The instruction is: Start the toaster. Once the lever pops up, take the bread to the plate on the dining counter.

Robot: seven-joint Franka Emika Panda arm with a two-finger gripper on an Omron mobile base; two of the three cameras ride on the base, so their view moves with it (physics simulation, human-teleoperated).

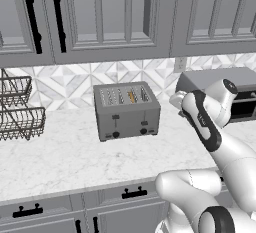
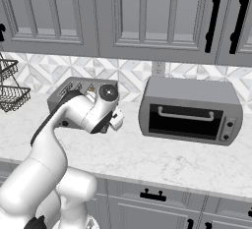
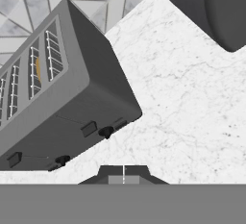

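Jaws pressed together, nothing between them: we see the gripper (image 3: 123, 174) as two dark tips meeting at the bottom of the hand view, held above bare marble counter (image 1: 60, 157). The toaster (image 1: 127, 110) lies ahead and to the left of the tips in that view, rolled by the tilt of the hand, with its front face turned toward us. On that face we count two dark levers; the nearer lever (image 3: 89, 129) sits just up and left of the closed tips, with a small knob (image 3: 106, 132) beside it, and we judge it already pressed down. The left lever appears high in its track, the right one down at the bottom, so we take the toaster as started.

In the left base view the toaster's long axis runs side to side along the wall, its slots running front to back. The bread (image 1: 132, 96) stands edge-on in a slot right of centre, a thin golden sliver. The hand hangs to the toaster's right, between it and the larger grey oven (image 2: 190, 111), near but not touching either.

We read no brand, label or writing anywhere; the oven's knobs are too small to show markings.
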